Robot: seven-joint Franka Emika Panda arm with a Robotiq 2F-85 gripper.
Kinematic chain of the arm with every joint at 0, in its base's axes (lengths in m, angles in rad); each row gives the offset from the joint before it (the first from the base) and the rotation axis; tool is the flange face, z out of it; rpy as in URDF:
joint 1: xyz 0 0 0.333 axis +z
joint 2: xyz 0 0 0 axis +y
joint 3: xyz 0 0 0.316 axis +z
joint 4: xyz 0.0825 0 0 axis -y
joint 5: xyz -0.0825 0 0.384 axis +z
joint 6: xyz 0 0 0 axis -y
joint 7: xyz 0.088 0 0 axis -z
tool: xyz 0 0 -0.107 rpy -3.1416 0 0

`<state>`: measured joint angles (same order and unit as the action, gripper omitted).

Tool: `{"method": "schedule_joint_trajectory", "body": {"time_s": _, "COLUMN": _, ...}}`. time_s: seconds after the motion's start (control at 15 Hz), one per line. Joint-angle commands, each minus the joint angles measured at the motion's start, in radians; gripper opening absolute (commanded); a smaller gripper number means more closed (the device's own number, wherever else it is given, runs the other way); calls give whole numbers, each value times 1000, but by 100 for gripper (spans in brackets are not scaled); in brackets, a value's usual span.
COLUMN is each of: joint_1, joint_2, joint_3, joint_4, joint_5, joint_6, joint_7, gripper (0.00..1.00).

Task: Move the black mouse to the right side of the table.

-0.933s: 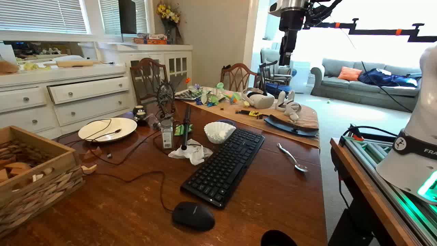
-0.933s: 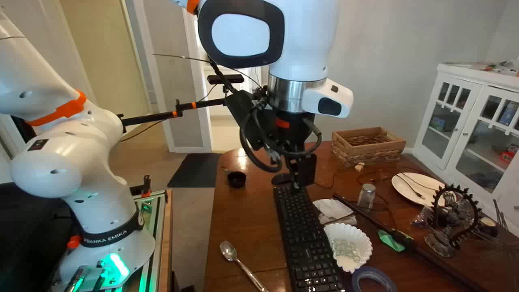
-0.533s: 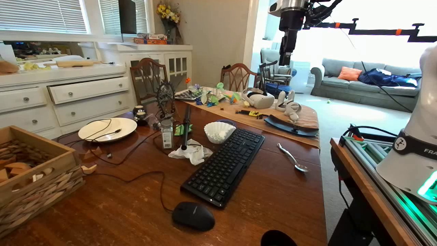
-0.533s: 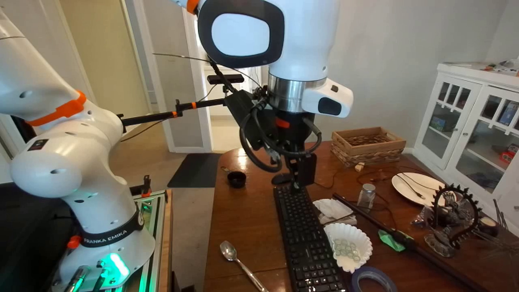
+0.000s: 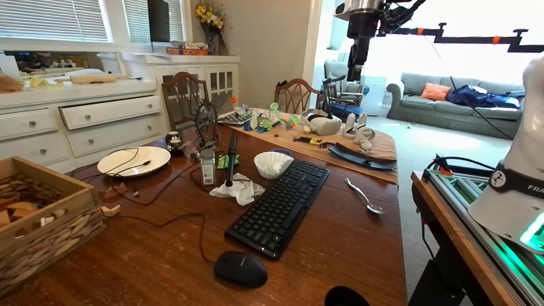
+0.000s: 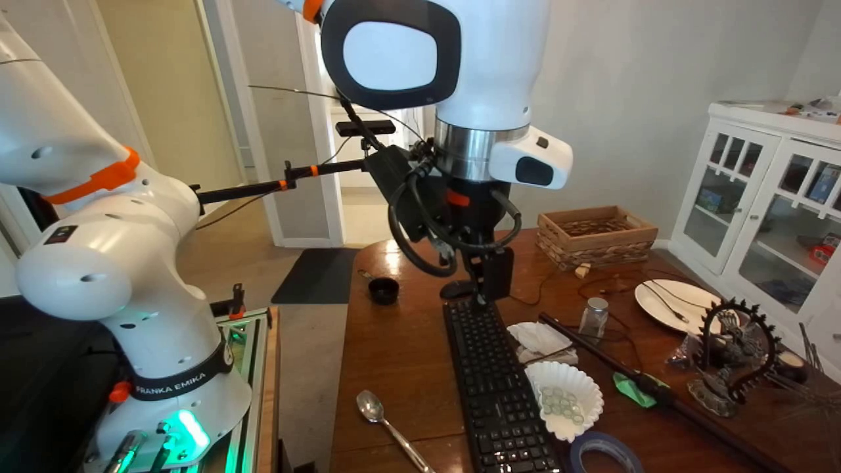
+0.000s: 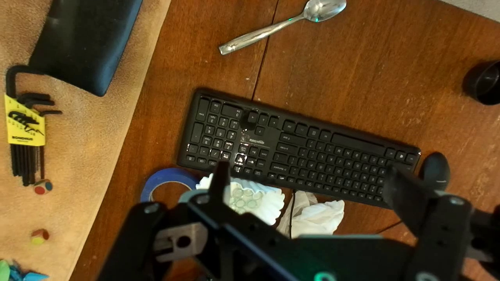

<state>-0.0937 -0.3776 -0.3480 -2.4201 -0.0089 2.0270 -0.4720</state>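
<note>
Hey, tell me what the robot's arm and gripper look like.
The arm is white with smooth, rounded segments, an orange band, and a black collar around its base reading FRANKA EMIKA in pale letters. A green light glows below that. A silver ring sits above the black gripper, which has two dark fingers. Thick black cables loop near the gripper.

"FRANKA EMIKA" on the black arm band (image 6: pixel 181 381), "BONDHUS" on the yellow hex-key holder (image 7: pixel 21 130)
</note>
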Motion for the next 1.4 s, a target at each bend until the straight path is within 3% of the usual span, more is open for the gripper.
{"method": "schedule_joint_trajectory", "body": {"time_s": 0.0, "joint_1": -6, "joint_2": 65, "joint_3": 81, "joint_4": 19, "joint_5": 17, "joint_6": 76, "joint_7": 141, "gripper": 100}}
{"method": "schedule_joint_trajectory", "body": {"time_s": 0.47, "joint_1": 66, "joint_2": 283, "joint_3": 277, "joint_4": 118, "joint_5": 43, "joint_6": 122, "joint_7": 420, "gripper": 100}}
{"method": "schedule_joint_trajectory", "body": {"time_s": 0.6, "joint_1": 80, "joint_2": 339, "joint_3": 329, "joint_4": 139, "joint_5": -17, "joint_6": 230, "joint_7": 529, "gripper": 100}}
{"method": "schedule_joint_trajectory", "body": {"time_s": 1.07, "joint_1": 146, "joint_2": 546, "joint_3": 396, "joint_4": 249, "joint_5": -61, "joint_6": 340, "joint_7": 626, "gripper": 100}}
{"method": "schedule_joint_trajectory", "body": {"time_s": 1.33, "joint_1": 163, "joint_2": 547, "joint_3": 406, "joint_4": 235, "joint_5": -40, "joint_6": 323, "joint_7": 591, "gripper": 100}}
